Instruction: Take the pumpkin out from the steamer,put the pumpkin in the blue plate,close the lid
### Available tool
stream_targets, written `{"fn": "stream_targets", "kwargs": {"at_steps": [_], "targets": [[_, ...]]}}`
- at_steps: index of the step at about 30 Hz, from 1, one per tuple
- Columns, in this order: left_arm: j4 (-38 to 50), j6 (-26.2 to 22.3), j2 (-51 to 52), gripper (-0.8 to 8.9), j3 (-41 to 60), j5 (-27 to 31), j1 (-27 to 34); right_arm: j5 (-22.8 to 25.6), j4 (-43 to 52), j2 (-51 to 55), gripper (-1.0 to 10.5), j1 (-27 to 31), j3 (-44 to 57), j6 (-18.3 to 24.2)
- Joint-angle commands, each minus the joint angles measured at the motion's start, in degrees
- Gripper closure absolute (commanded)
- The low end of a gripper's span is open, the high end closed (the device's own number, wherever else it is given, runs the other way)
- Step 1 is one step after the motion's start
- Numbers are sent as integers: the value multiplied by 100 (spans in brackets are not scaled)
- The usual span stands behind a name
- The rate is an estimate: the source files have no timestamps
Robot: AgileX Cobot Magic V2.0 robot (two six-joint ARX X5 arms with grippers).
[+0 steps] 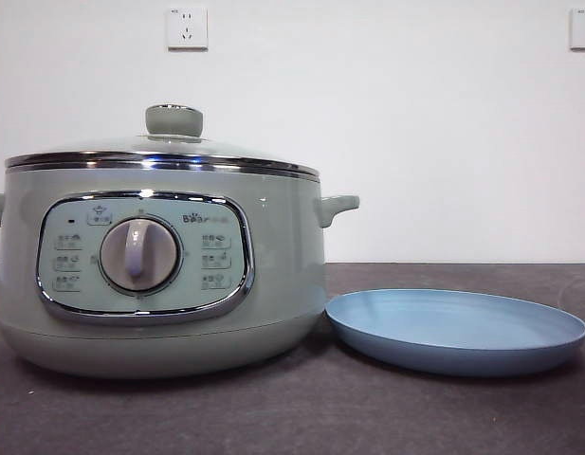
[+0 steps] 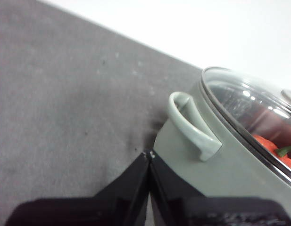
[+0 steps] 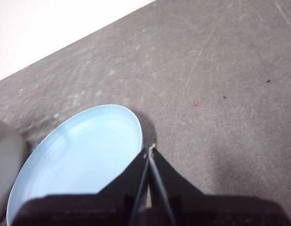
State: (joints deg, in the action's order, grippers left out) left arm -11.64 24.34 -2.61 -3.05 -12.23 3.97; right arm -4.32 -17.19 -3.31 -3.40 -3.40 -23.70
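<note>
Nothing is done yet: the lid (image 1: 173,142) sits on the steamer (image 1: 159,275) at the left with the pumpkin (image 2: 272,149) inside, the blue plate (image 1: 457,332) lies bare just right of it, and the left gripper (image 2: 149,154) and right gripper (image 3: 151,149) hang closed and empty.

Only one legible mark: the brand "Bear" in small lettering on the control panel (image 1: 145,254) of the steamer (image 1: 283,275), just above and to the side of the round dial (image 1: 139,255). Small icon buttons with tiny captions flank the dial on both sides; too small for me to read. My wrist views show no text or numbers.
</note>
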Motion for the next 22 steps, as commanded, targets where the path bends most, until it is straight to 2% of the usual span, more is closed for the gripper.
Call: {"fn": "stream_targets", "kwargs": {"at_steps": [1, 6, 13, 20, 22], "targets": [[-227, 101, 7, 820, -389, 22, -15, 11, 35, -15, 962, 0, -210, -197], [-667, 109, 7, 820, -1093, 306, -15, 11, 37, -166, 962, 0, -702, -197], [-870, 107, 2, 820, -1816, 308, -15, -11, 37, -776, 962, 0, -1635, -173], [-1115, 98, -24, 820, -2280, 295, -13, -52, -13, -1797, 962, -2, -2817, 472], [-1139, 94, -173, 820, -2380, 240, -15, -208, -37, -2118, 962, -4, -3174, 730]]}}
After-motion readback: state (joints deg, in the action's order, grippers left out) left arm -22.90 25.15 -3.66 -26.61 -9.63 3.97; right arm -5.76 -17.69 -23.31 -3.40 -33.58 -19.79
